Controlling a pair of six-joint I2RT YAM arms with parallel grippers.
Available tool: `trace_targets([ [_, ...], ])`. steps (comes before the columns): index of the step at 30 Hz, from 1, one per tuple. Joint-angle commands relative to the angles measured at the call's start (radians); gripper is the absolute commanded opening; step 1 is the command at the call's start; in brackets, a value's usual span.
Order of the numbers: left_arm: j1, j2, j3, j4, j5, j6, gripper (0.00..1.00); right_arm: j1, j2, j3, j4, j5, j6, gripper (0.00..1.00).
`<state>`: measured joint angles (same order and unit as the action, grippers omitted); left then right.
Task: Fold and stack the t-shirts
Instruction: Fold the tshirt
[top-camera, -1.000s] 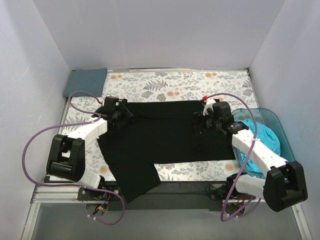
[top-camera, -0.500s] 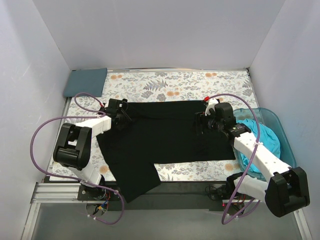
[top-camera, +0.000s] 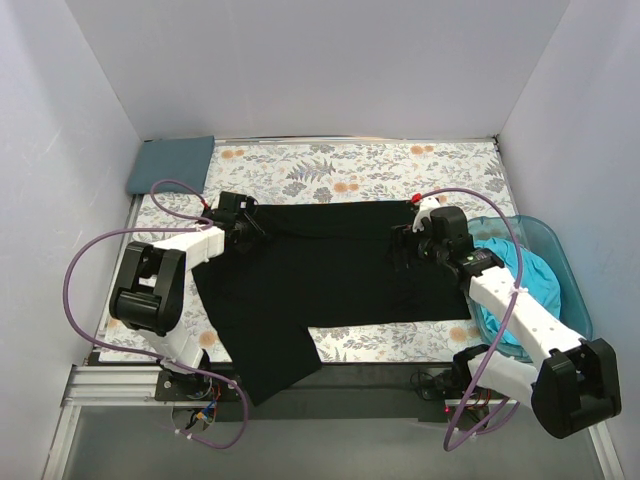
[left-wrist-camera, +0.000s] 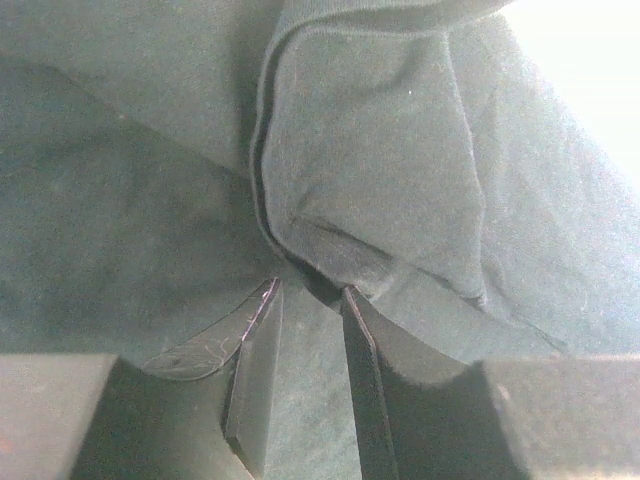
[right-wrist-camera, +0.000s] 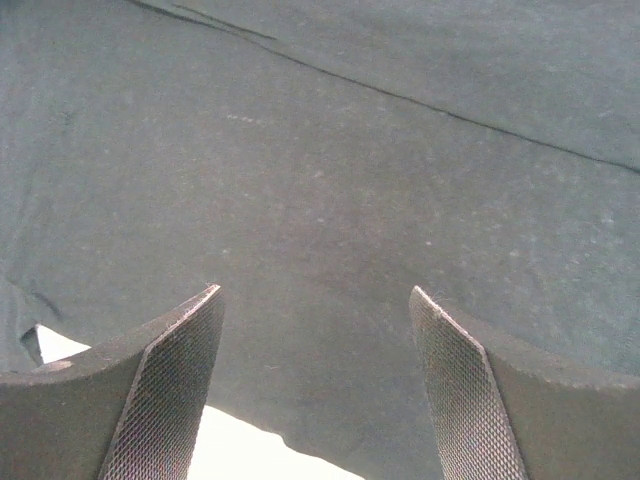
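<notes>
At the far-left corner of the black t-shirt (top-camera: 330, 265): left gripper (left-wrist-camera: 310, 287), jaws narrow, a raised fold at the tips; whether gripped, cannot tell. At its right edge: right gripper (right-wrist-camera: 315, 290), spread, empty. Shirt: flat on floral table cloth (top-camera: 330, 170); likely limp, light; best taken at corners.

A floral-print white cloth (top-camera: 330, 170) lay spread flat; a translucent teal tub (top-camera: 548, 236) stood at its right edge.
</notes>
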<state>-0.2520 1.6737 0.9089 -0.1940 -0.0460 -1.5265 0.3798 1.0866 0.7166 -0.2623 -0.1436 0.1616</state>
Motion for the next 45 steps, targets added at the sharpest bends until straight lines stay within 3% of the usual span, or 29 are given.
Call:
trace_targets([
  [1, -0.004, 0.015, 0.033, 0.015, -0.017, -0.011, 0.3, 0.001, -0.036, 0.0, -0.011, 0.051, -0.007, 0.68],
  [12, -0.004, -0.095, -0.021, 0.019, -0.012, -0.061, 0.34, -0.001, -0.096, 0.01, -0.041, 0.139, -0.007, 0.73],
  [17, -0.004, -0.14, -0.053, 0.03, -0.04, -0.08, 0.4, -0.001, -0.116, 0.015, -0.055, 0.211, -0.002, 0.81],
  [23, -0.004, -0.111, -0.039, 0.031, -0.06, -0.089, 0.43, -0.001, -0.159, 0.006, -0.069, 0.271, 0.006, 0.9],
  [30, -0.004, -0.042, -0.01, 0.033, -0.068, -0.092, 0.41, -0.001, -0.18, -0.006, -0.072, 0.283, 0.0, 0.91],
  [37, -0.004, 0.003, 0.031, 0.047, -0.064, -0.078, 0.29, -0.001, -0.182, -0.012, -0.072, 0.283, -0.005, 0.91],
  [42, -0.004, 0.008, 0.041, 0.045, -0.052, -0.073, 0.04, -0.002, -0.186, -0.019, -0.072, 0.283, -0.008, 0.91],
  [45, -0.004, -0.014, 0.032, 0.044, -0.041, -0.073, 0.0, -0.002, -0.191, -0.02, -0.072, 0.283, -0.01, 0.91],
])
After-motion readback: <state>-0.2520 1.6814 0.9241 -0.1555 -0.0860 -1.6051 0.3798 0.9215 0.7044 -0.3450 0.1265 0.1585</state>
